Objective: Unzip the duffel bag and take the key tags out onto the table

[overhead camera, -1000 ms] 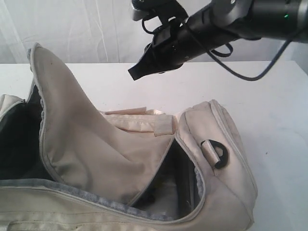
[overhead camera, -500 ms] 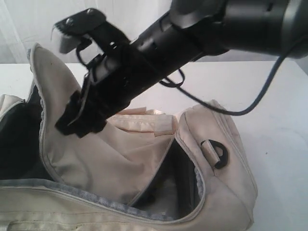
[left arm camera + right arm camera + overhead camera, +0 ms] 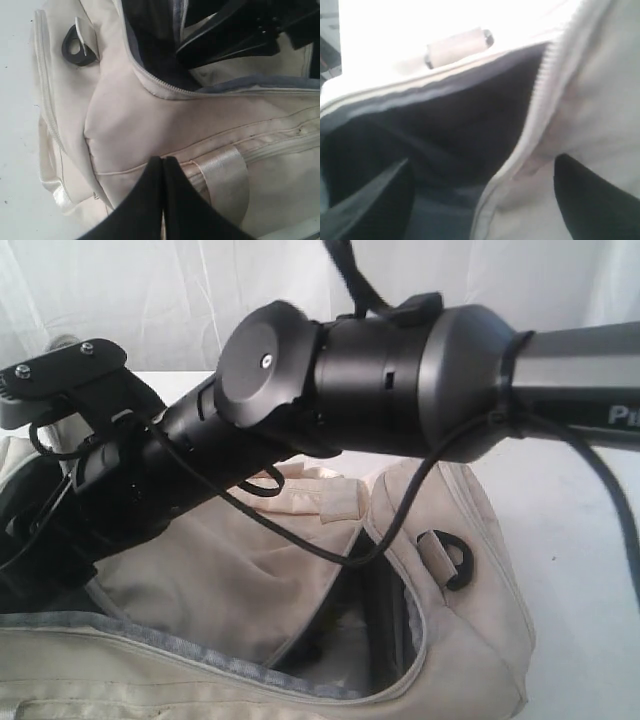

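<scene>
The right gripper (image 3: 481, 160) is at the open mouth of the duffel bag (image 3: 455, 660). Its two fingers are wide apart, and the dark lining (image 3: 470, 115) is just under them. The left gripper (image 3: 163, 167) has its fingers pressed together in the air over the outside of the bag. The key tags do not show. I think they lie deeper in the dark. They should be light, hard and slippery, so grab the bunch where the tags join.
</scene>
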Motion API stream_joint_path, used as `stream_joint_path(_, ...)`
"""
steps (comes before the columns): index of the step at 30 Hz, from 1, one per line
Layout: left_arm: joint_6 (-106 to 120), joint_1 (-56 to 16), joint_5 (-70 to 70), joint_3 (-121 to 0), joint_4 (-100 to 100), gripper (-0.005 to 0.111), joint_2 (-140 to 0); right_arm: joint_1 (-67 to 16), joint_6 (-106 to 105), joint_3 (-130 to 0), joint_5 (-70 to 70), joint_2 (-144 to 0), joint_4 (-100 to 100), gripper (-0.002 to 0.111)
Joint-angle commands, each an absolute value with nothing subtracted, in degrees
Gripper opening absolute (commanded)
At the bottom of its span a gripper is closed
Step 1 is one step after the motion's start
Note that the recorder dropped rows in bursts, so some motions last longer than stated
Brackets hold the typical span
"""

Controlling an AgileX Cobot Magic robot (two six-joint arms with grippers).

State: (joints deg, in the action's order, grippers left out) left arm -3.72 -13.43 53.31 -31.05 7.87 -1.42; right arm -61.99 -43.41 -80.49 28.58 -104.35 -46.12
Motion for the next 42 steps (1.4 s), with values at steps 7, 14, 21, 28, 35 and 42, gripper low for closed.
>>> stream_joint_path(7,-3.6,-13.3,53.7,-30.7,8.5,0.000,-1.1,-62.4,-38.7,-80.6,20.0,-109.4,-45.2,0.041)
stream_joint_path(14,-3.6,-13.3,53.7,-30.7,8.5,0.000,-1.1,-62.2,-38.7,-80.6,18.1,-109.7,-43.7,0.001)
stream_joint_path(21,-3.6,-13.3,53.7,-30.7,8.6,0.000,-1.1,-62.1,-38.7,-80.6,19.6,-105.2,-29.4,0.000)
stream_joint_path(28,-3.6,-13.3,53.7,-30.7,8.6,0.000,-1.1,-56.8,-38.6,-80.6,19.4,-98.7,-18.6,0.000)
stream_joint_path(35,-3.6,-13.3,53.7,-30.7,8.6,0.000,-1.1,-45.5,-38.3,-80.6,17.4,-98.7,-16.9,0.000)
stream_joint_path(42,-3.6,-13.3,53.7,-30.7,8.6,0.000,-1.1,-38.6,-35.5,-80.6,4.7,-102.3,-18.3,0.000)
